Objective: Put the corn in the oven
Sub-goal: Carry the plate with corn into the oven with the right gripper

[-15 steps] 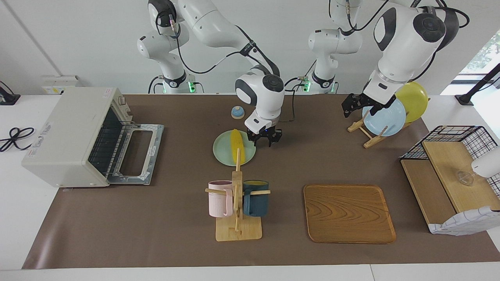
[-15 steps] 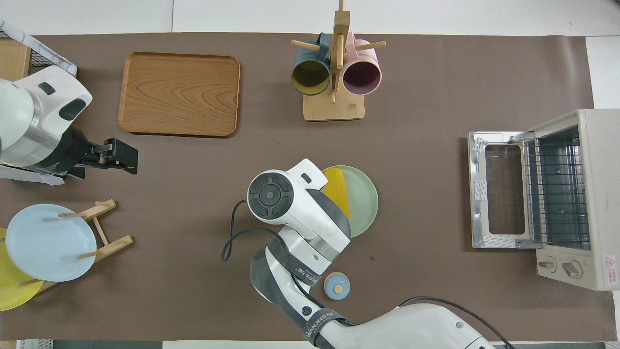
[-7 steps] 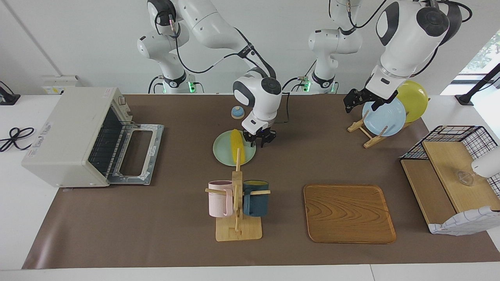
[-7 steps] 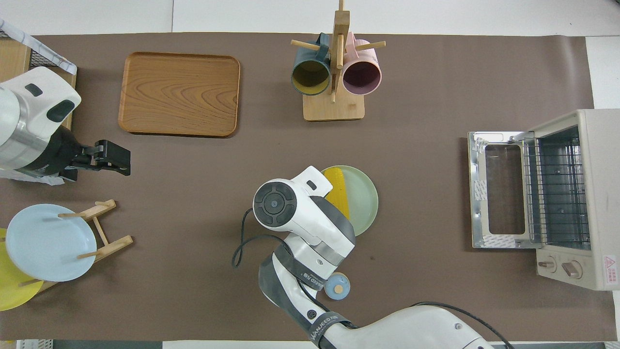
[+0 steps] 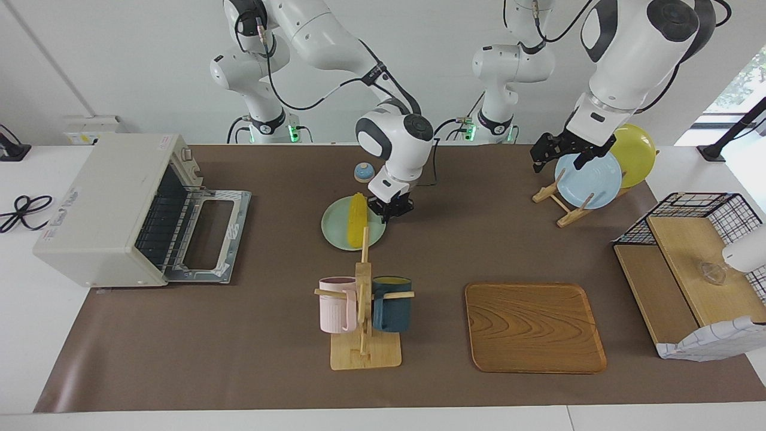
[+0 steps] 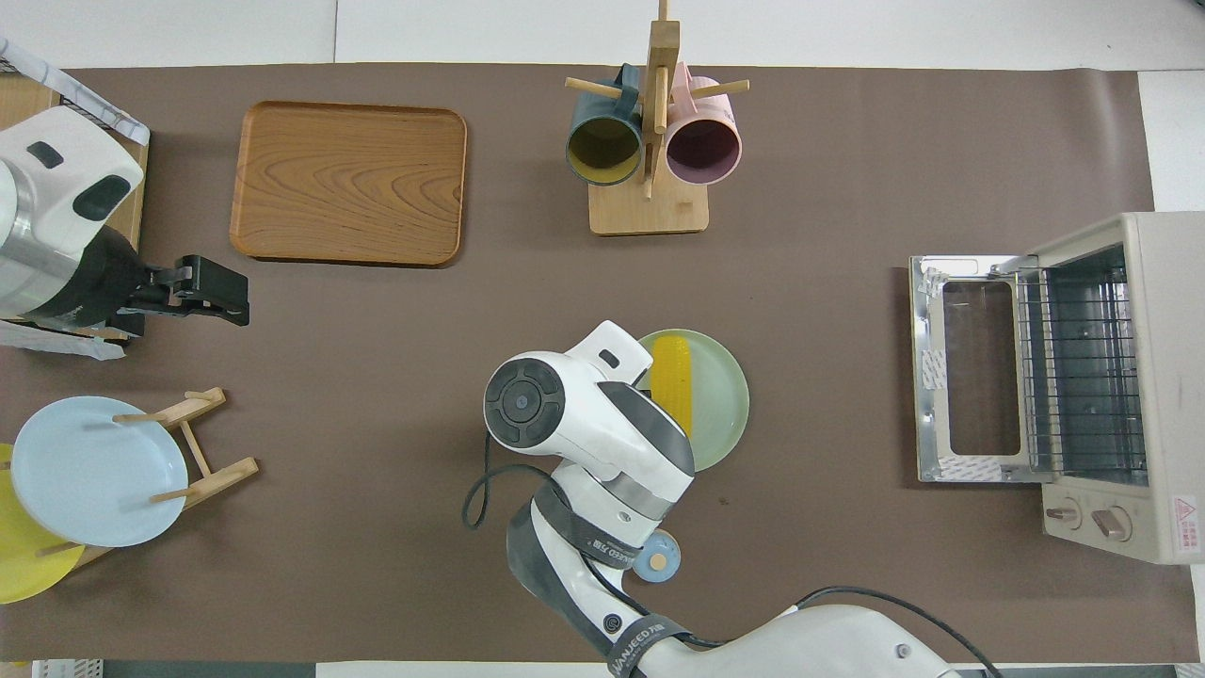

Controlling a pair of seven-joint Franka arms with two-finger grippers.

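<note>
Across the brown counter [image 5: 239,359], task not yet done; pick-up stage.

- Boxy off-white toaster oven [image 5: 102,203] sits at the right arm's end of the counter. Its glass door [image 5: 209,236] is folded down flat and the wire rack [image 6: 1083,377] is exposed. The mouth is open, so no door work is needed first.
- White right arm [image 5: 395,134] reaches down to mid-counter. White left arm [image 5: 622,60] waits over the wooden plate rack [image 5: 562,206] at its own end, jaws spread wide and empty.
- Round pale green plate [image 5: 332,227] lies mid-counter, well apart from the oven.
- Bright yellow corn cob [image 5: 358,220] lies on that plate, its long axis running from nearer the robots to farther from them.
- Right jaws: fingertips drawn together, down at the plate's rim on the side toward the left arm's end, just beside the corn but not around it. Cannot tell whether they pinch the rim or only touch it. No corn is held.

How to do this step well (judgement):
- Closed tips beside the cob may have the plate's rim in their grasp. If so, the jaws likely need to stay shut and lift the plate with the cob on it.
- Cob is round and tapered, so it may roll on the smooth plate. Keep the plate level.
- Watch that the plate does not tilt when lifted by the rim.
- Once lifted, carry the cob on its plate low toward the open door and set it lengthwise on the rack.
</note>
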